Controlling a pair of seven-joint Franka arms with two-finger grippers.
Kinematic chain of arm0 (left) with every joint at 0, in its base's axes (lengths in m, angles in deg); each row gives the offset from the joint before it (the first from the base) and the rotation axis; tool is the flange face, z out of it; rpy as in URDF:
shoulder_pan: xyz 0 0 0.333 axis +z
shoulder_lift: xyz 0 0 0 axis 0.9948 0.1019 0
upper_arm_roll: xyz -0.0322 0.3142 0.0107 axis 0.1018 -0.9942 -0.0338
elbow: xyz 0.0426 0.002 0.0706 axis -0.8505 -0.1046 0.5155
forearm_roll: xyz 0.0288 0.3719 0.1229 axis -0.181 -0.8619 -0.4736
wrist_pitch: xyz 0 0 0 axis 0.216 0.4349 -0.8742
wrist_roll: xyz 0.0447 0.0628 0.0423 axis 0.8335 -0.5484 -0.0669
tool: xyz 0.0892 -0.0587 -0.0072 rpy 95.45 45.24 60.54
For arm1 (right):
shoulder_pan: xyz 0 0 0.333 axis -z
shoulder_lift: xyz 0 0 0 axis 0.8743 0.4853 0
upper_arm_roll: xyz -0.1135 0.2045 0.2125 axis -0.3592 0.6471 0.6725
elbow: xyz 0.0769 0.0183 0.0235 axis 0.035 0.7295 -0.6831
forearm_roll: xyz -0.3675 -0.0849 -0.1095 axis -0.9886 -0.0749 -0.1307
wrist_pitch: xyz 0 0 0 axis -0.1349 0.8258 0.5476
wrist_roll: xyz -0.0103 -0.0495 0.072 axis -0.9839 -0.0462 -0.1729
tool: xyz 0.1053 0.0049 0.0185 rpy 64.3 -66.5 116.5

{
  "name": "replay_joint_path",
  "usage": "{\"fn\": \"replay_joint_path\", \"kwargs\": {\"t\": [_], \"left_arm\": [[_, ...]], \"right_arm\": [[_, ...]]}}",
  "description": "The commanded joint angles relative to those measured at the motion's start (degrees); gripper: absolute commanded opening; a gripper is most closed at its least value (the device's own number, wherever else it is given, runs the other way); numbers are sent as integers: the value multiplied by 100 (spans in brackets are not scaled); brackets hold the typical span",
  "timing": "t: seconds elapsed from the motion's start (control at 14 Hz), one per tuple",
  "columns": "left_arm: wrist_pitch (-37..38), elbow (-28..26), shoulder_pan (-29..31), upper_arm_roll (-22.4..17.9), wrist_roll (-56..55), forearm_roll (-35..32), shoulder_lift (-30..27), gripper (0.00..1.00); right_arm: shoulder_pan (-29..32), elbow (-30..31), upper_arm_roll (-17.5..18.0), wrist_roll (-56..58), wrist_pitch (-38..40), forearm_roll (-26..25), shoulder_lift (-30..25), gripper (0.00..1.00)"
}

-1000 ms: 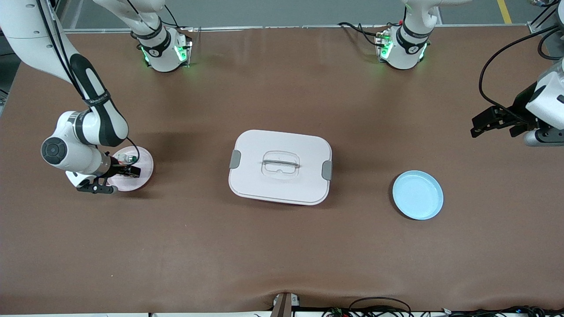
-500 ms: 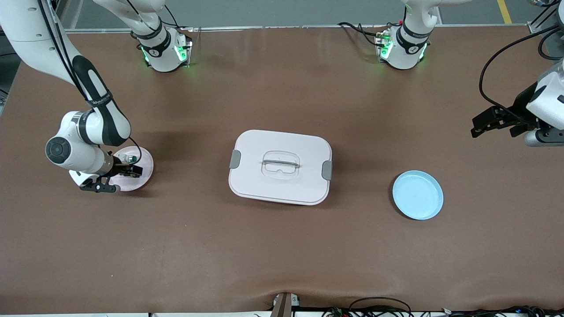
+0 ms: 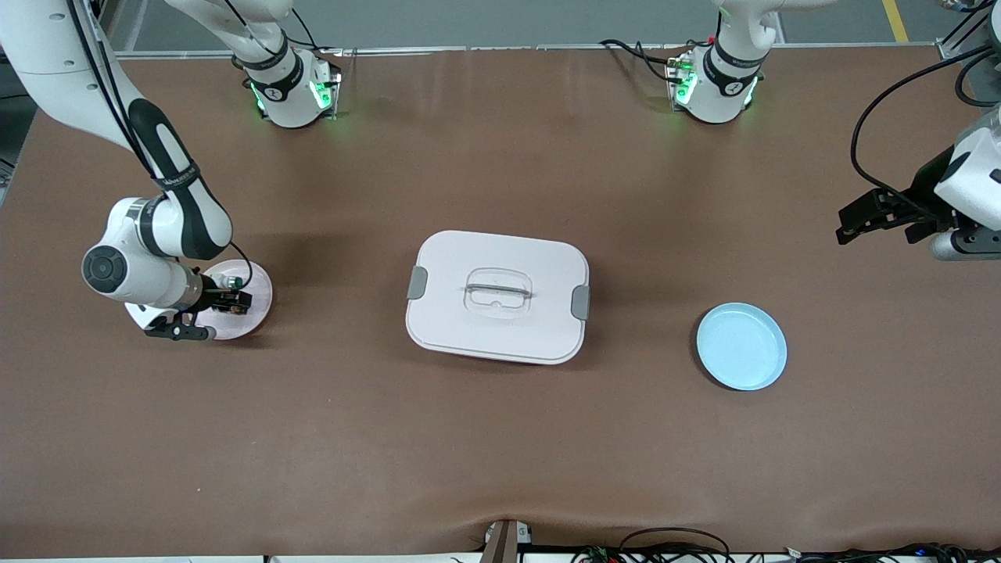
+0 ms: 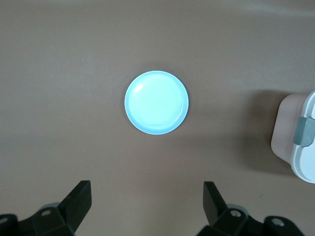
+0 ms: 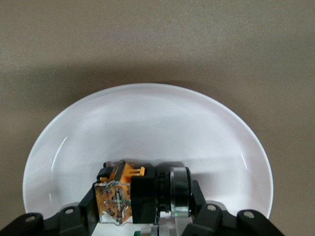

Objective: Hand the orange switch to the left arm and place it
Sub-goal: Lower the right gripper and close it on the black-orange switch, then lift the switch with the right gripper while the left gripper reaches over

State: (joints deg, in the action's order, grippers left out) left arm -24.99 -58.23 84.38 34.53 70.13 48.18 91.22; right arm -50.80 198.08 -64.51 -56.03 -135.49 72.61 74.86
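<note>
The orange switch [image 5: 140,194] lies on its side on the white plate [image 3: 254,293] at the right arm's end of the table [image 3: 500,438]. In the front view the plate sits at about 9 o'clock from the box [image 3: 497,296], well apart from it.

**Handling.** The switch is a small rigid part: a black cylindrical body with an orange block and a metal collar. It is judged light and stiff, with hard, smooth plastic faces that could slip or rotate under an off-centre pinch. The recommended hold is across the black body between the orange block and the collar, where the sides look broadest. The orange end carries small projecting parts and is best left free.

**Right hand.** The right hand [image 3: 227,303] is low over the plate, its fingers [image 5: 199,199] pressed in against the switch on both sides. The switch rests on the plate and is not yet lifted.

**Left hand.** The left hand [image 3: 876,219] waits in the air at the left arm's end of the table, fingers spread and holding nothing. The blue plate [image 3: 741,346] lies at about 3 o'clock from the box.

**Change from the earlier frames.** One second ago the right hand is over the same plate with fingers spread; they are now closed on the switch. The right wrist has shifted slightly. The left arm, box and both plates are unchanged.
</note>
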Motion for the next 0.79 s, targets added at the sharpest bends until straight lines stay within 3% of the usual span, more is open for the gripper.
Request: {"fn": "replay_joint_path", "kwargs": {"t": [0.0, 0.29, 0.43, 0.71], "left_arm": [[96, 66, 30, 4, -15, 75, 18, 100], [95, 84, 30, 12, -6, 101, 10, 100], [95, 93, 30, 12, 11, 338, -8, 100], [104, 311, 39, 4, 11, 1171, -52, 100]], "right_arm": [[153, -74, 109, -72, 132, -46, -58, 0], [153, -819, 135, -98, 1472, 216, -120, 0], [126, -1198, 135, -238, 2133, 699, -155, 0], [-5, -1498, 188, -696, 2723, 1103, -190, 0]]}}
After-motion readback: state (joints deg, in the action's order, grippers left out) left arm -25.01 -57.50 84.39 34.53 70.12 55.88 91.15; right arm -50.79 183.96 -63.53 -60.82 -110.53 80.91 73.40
